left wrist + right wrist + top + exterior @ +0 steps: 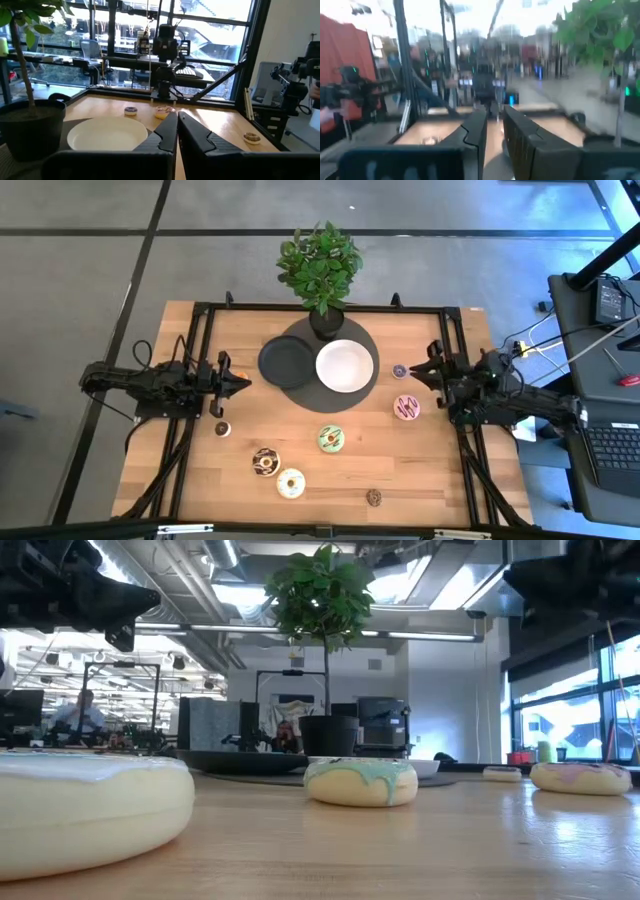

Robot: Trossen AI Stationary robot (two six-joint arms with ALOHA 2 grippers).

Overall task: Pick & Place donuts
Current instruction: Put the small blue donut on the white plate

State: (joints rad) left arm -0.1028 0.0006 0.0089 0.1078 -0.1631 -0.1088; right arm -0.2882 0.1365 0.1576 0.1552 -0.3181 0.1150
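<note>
My left gripper (246, 384) hovers near the tabletop's left edge, fingers nearly together and holding nothing. My right gripper (414, 372) hangs near the right edge, fingers slightly apart, also empty. The pink donut (406, 408) lies just beside my right gripper. The green donut (331, 439) sits mid-table, with the chocolate donut (265, 462) and cream-white donut (290, 483) toward the front edge. A white plate (346, 366) and black plate (285, 362) rest by the potted plant (320, 270) at the back edge.
</note>
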